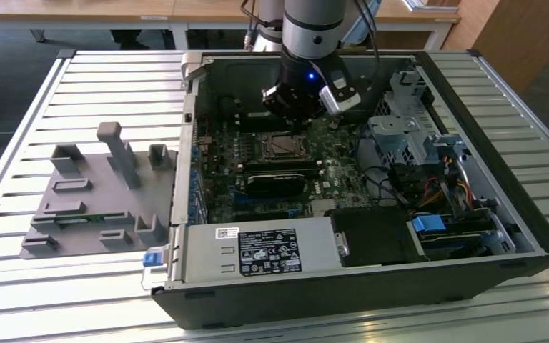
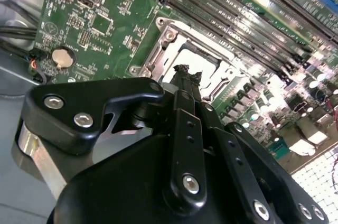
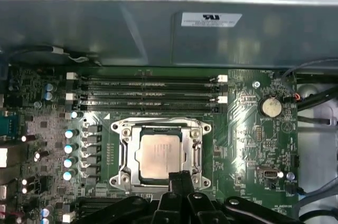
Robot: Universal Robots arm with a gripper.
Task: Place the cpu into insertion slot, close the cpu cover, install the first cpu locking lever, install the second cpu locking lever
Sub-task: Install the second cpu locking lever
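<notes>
The small flat square cpu (image 3: 160,154) with its pale silvery-beige metal face was seen lying flat inside the insertion slot (image 3: 125,156), the small square silver-rimmed socket on the green motherboard (image 3: 248,129), and the thin silvery cpu cover (image 3: 196,152), a frame plate with a cut-out middle, was laid down around the chip's face. In the exterior view the socket (image 1: 282,146) was placed toward the far wall of the open black computer case (image 1: 351,293), which was set on a slatted white metal table (image 1: 65,300). The black gripper (image 3: 179,177) was held just above the socket, its fingers (image 2: 186,84) pressed together into one narrow tip with nothing pinched between them. Four long black memory slots (image 3: 148,94) were lined up just beyond the socket, and a round silver coin battery (image 3: 271,106) was seated beside them. A grey moulded parts holder (image 1: 94,193) was stood on the table at the exterior view's left of the case, well apart from the arm.
</notes>
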